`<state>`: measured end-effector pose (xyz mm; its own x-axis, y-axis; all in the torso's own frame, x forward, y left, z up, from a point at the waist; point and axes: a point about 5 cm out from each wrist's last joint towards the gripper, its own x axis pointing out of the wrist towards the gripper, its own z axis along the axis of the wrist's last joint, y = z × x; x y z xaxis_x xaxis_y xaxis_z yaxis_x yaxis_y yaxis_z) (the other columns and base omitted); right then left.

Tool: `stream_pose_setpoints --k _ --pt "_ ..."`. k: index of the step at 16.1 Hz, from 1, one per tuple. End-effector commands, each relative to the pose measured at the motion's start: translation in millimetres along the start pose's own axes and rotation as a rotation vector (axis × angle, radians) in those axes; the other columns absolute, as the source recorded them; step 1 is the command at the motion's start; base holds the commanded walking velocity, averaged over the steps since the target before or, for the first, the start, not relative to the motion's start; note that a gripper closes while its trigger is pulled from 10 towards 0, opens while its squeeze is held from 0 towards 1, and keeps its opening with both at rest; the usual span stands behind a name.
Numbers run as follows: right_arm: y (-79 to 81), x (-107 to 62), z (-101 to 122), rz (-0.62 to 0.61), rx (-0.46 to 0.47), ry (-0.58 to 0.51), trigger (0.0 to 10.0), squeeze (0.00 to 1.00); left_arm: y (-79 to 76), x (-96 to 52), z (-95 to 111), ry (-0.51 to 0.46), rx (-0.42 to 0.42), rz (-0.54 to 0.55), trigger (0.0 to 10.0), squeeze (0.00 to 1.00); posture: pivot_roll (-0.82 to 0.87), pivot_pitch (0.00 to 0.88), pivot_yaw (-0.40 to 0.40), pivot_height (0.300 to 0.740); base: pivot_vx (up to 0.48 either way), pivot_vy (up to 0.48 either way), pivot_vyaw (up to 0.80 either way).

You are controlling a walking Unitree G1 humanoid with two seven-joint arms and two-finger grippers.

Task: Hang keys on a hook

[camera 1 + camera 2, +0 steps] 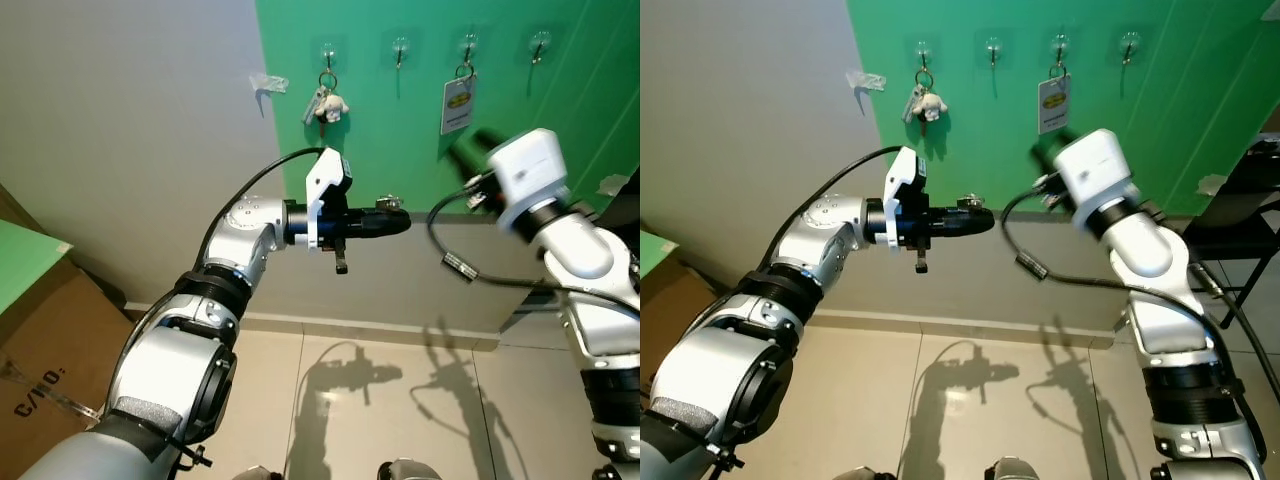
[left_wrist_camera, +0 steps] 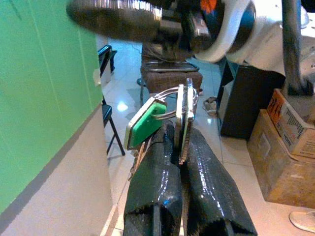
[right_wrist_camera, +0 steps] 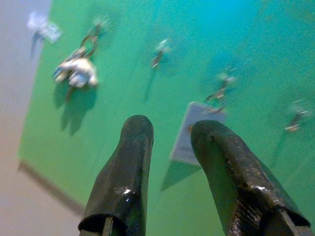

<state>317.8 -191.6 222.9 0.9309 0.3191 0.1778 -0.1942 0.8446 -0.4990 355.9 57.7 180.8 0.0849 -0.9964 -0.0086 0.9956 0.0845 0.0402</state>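
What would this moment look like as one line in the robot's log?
left gripper: shut on keys with green tag | right gripper: open, raised toward hooks | free hook | keys not yet hung

Four hooks ran in a row along the wall (image 1: 560, 120), high at twelve o'clock. A key bunch (image 1: 325, 103) hung on the leftmost hook (image 1: 327, 50), a tag (image 1: 457, 103) on the third hook (image 1: 468, 45); the second hook (image 1: 400, 47) and fourth hook (image 1: 540, 43) stood between and right of them. The left gripper (image 1: 392, 222) reached below the second hook, its fingers (image 2: 162, 167) clamping keys (image 2: 184, 115). The right gripper (image 3: 170, 147) pointed at the wall near one o'clock. A cardboard box (image 1: 40, 340) sat at nine o'clock.
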Motion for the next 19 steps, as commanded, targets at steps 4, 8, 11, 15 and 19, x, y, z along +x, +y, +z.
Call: stream_pose_setpoints --k 4,8,11,15,19 --pt "20.8 -2.4 -7 0.023 0.051 -0.008 10.0 0.00 15.4 -2.6 14 -0.086 -0.017 0.220 0.0 0.00 -0.32 0.027 0.105 0.740 0.000 0.000 0.00" --pt "56.2 -13.9 -18 0.138 0.151 0.020 10.0 0.00 19.4 3.6 -11 -0.174 -0.394 0.427 0.0 0.00 -0.31 0.036 0.107 0.740 0.000 0.000 0.00" --pt "66.1 -18.2 -21 0.196 0.179 0.036 10.0 0.00 14.4 5.8 -19 -0.167 -0.556 0.374 0.0 0.00 -0.31 0.042 0.109 0.740 0.000 0.000 0.00" --pt "66.6 -18.4 -22 0.194 0.200 0.041 10.0 0.00 16.1 4.3 -15 -0.089 -0.460 0.374 0.0 0.00 -0.31 0.051 0.112 0.740 0.000 0.000 0.00" --pt "46.7 -26.5 -43 -0.221 0.480 0.113 10.0 0.00 23.0 -15.2 -13 0.057 0.013 0.640 0.0 0.00 -0.30 0.049 0.119 0.740 0.000 0.000 0.00"
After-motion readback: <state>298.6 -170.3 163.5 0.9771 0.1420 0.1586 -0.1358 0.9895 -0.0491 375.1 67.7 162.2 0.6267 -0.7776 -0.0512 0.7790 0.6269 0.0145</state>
